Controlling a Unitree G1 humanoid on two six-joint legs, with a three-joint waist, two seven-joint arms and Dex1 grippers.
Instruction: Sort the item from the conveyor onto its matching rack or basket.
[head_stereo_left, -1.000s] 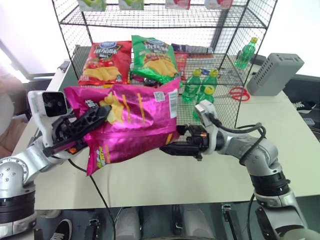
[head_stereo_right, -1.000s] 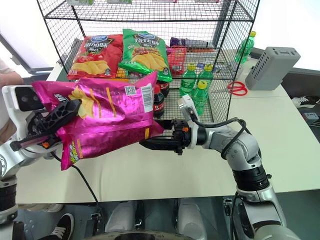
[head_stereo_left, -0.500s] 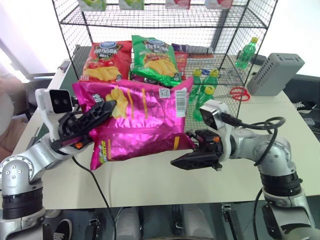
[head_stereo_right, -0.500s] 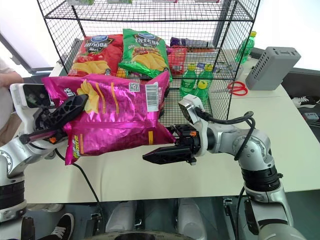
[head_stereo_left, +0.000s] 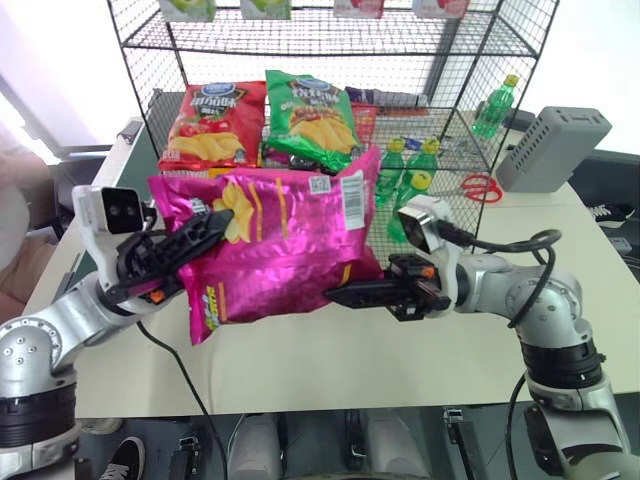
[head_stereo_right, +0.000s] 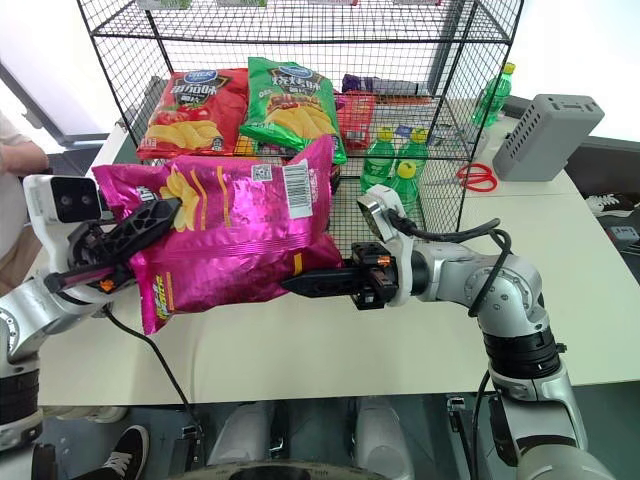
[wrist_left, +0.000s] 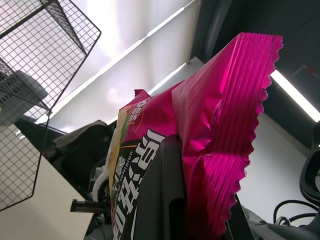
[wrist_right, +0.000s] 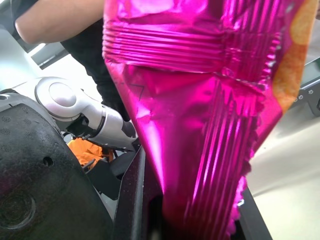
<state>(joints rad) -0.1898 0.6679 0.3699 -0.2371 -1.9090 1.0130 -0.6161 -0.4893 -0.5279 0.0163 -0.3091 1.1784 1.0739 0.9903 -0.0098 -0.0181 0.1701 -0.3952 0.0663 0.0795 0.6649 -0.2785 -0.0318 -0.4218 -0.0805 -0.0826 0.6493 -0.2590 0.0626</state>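
The item, a large magenta-pink chip bag (head_stereo_left: 285, 245), hangs level above the table in front of the rack. My left gripper (head_stereo_left: 212, 228) is shut on its left end, where the black fingers (wrist_left: 160, 190) clamp the crimped seam. On the other side, the right gripper (head_stereo_left: 337, 295) is shut on the bag's lower right edge, and the foil (wrist_right: 200, 130) runs down between its fingers. The tall black wire rack (head_stereo_left: 470, 70) stands just behind the bag. I cannot make out the conveyor.
A red chip bag (head_stereo_left: 210, 125) and a green chip bag (head_stereo_left: 310, 115) lie on the rack's middle tier, with green bottles (head_stereo_left: 410, 170) on the tier below. Red scissors (head_stereo_left: 480, 187) and a grey slatted box (head_stereo_left: 555, 145) sit right of the rack. A black cable (head_stereo_left: 170, 350) crosses the table's front left.
The right gripper, open below the bag half a second ago, has risen and shut on the bag's lower right edge. The bag stayed in the left gripper.
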